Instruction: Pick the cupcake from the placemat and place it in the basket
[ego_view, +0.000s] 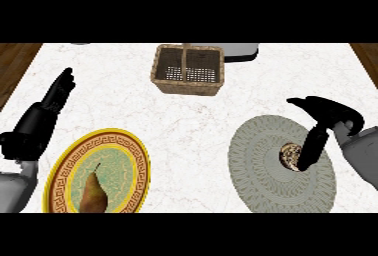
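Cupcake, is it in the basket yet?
Not yet. The cupcake sits on the placemat. The right hand has reached it, its fingers pointing down against it, but nothing is lifted. The basket holds nothing. Left to do: grab it, carry it over, put it in. The left hand rests open at the left.

The counter (221, 125) filling most of the frame looks like smooth white marble with faint grey veins, edged by brown wood grain (18, 60) at the upper left. At top centre the basket (188, 86) is rough woven wicker, while the round placemat (258, 175) at lower right has a matt, woven grey pattern. The plate (136, 160) at lower left looks like glossy glazed ceramic, and both hands (55, 92) are matt black.
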